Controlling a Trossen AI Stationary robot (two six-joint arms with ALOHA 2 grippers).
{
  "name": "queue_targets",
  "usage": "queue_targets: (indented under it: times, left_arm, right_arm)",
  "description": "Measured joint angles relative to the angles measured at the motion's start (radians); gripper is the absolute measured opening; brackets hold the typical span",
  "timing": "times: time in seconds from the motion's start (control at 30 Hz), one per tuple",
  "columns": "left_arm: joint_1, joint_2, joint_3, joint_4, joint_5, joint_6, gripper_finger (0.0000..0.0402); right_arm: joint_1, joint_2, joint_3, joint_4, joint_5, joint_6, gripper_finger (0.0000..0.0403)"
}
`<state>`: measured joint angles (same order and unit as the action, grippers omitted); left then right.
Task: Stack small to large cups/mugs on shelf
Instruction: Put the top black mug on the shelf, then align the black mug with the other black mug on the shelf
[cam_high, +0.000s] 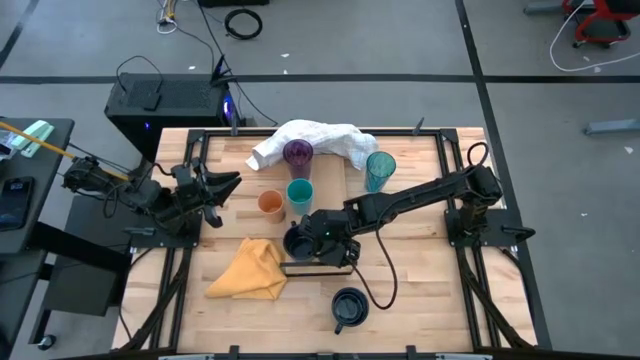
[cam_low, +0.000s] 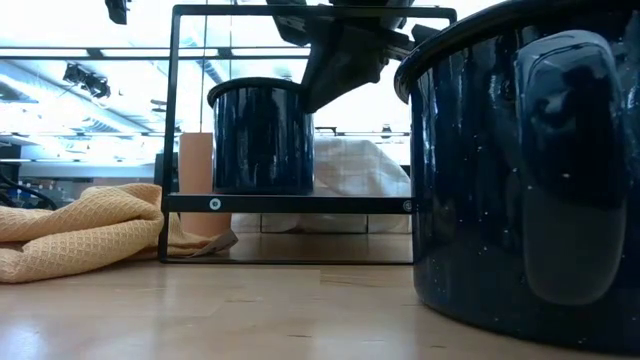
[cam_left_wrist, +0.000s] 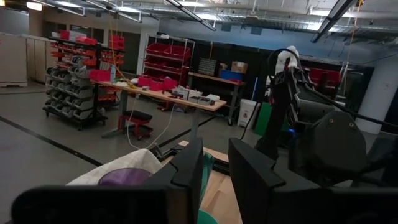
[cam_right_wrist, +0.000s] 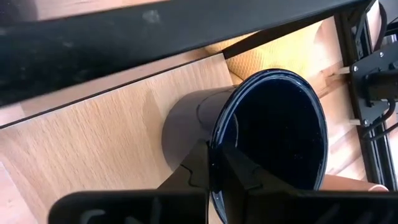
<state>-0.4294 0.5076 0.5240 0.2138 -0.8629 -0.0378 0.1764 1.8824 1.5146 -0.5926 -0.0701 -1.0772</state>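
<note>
Mugs, navy, two: you have one (cam_high: 298, 241) pinched by its rim in the right gripper (cam_high: 312, 237), one finger inside the mouth and one outside, as the right wrist view shows (cam_right_wrist: 267, 134); in the low view this mug (cam_low: 261, 135) stands upright on the shelf (cam_low: 290, 203), inside the dark metal frame at the shelf's end; the second navy mug (cam_high: 349, 306) stands alone on the worktop (cam_high: 440, 300) nearer the front edge, and fills the right of the low view (cam_low: 530, 170); short orange cup (cam_high: 271, 204) and short teal cup (cam_high: 299, 193) stand just beside each other behind the held mug; purple tumbler (cam_high: 297, 154) stands against a crumpled white cloth (cam_high: 320, 137); teal tumbler (cam_high: 379, 170) stands to the right of that cloth's end; yellow cloth (cam_high: 250, 270) lies bunched on the worktop, left of the shelf frame; your left gripper (cam_high: 222, 186) hangs at the left side of the worktop, well apart from the cups, fingers (cam_left_wrist: 186, 180) a little apart and holding nothing; your right arm reaches across from the right side to the middle of the worktop.
</note>
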Motion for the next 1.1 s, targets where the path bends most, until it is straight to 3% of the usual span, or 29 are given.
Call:
queue_targets:
  times: [0.3, 0.57, 0.7, 1.1]
  left_arm:
    - [0.000, 0.000, 0.000, 0.000, 0.002, -0.002, 0.0090]
    - [0.000, 0.000, 0.000, 0.000, 0.002, -0.002, 0.0088]
    - [0.000, 0.000, 0.000, 0.000, 0.003, -0.002, 0.0092]
    - [0.000, 0.000, 0.000, 0.002, 0.003, -0.002, 0.0085]
  right_arm:
    - [0.003, 0.000, 0.000, -0.003, -0.001, 0.005, 0.0017]
    - [-0.006, 0.000, 0.000, -0.020, -0.001, 0.072, 0.0117]
    - [-0.013, 0.000, 0.000, -0.025, -0.001, 0.087, 0.0144]
    - [-0.017, -0.034, 0.003, -0.086, 0.028, 0.081, 0.0138]
